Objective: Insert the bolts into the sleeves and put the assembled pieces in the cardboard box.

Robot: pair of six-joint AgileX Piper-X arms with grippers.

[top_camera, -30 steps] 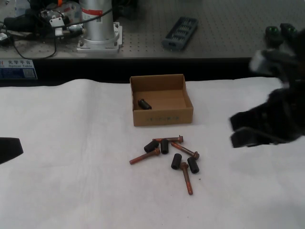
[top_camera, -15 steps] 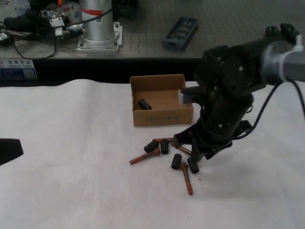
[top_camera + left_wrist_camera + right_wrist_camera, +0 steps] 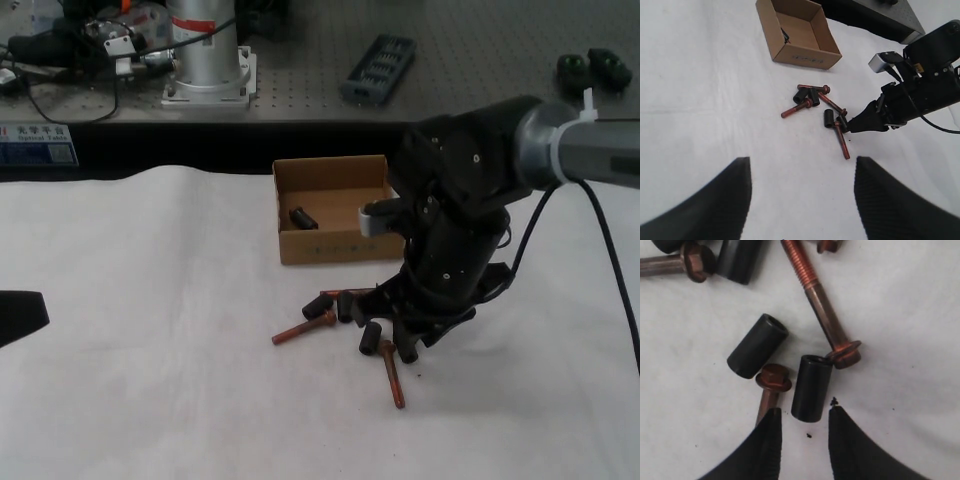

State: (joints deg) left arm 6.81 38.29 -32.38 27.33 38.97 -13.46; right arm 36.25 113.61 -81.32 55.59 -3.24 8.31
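Several copper bolts [image 3: 304,331] and black sleeves [image 3: 370,338] lie in a loose pile on the white cloth in front of the cardboard box [image 3: 342,247]. One black sleeve [image 3: 303,217] lies inside the box. My right gripper [image 3: 405,347] is down at the pile's right side. In the right wrist view it [image 3: 804,414] is open, its fingers [image 3: 769,440] either side of the near end of a black sleeve [image 3: 811,385]. A bolt's head [image 3: 774,378] and a second sleeve [image 3: 758,345] lie close by. My left gripper [image 3: 801,160] is open, well back from the pile [image 3: 815,97].
A long bolt [image 3: 820,302] lies with its head against the sleeve between my fingers. White cloth [image 3: 150,380] spreads around the pile. Behind the box a dark bench carries a metal column [image 3: 205,50] and a blue tool case [image 3: 378,68]. The left arm's dark tip [image 3: 20,315] shows at the cloth's left edge.
The right arm has swung in from the right edge and come down over the pile's right side, then shifted slightly left. The bolts, sleeves, box and left arm have not moved.
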